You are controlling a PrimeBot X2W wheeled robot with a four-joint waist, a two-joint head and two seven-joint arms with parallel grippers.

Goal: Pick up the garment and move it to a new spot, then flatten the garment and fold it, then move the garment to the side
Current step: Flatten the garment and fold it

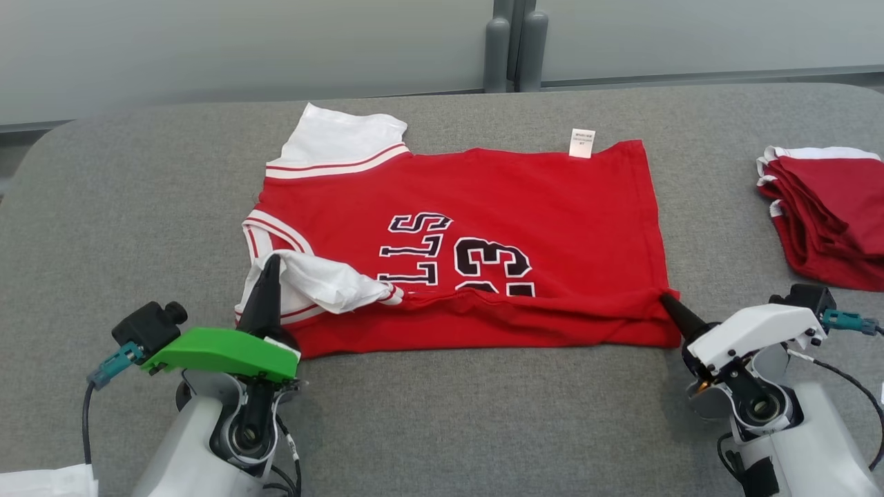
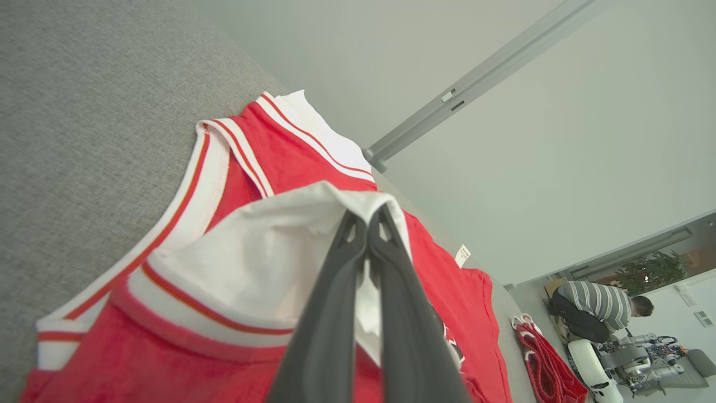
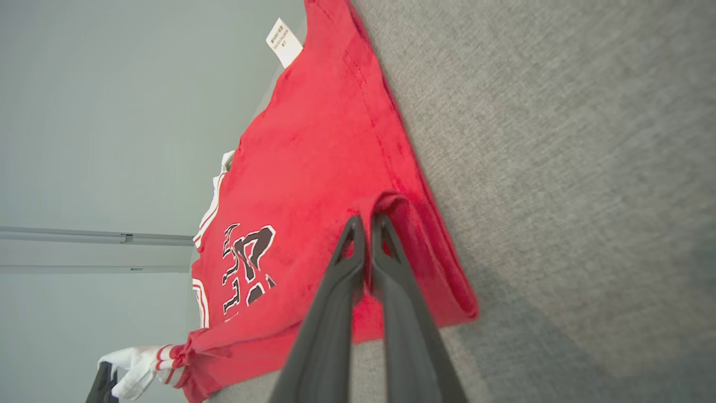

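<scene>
Grey table (image 1: 483,421) holds jersey (image 1: 525,200), print partly hidden under folded edge.

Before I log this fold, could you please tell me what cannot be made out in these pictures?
- Jersey, head view: lower half of its print hidden under the folded-over near edge.
- Care label, head view: text too small to read.
- Red garment pile, head view: cut off by the right edge; count unclear.
- Left gripper, left wrist view: its fingers hide how much white sleeve is pinched.
</scene>
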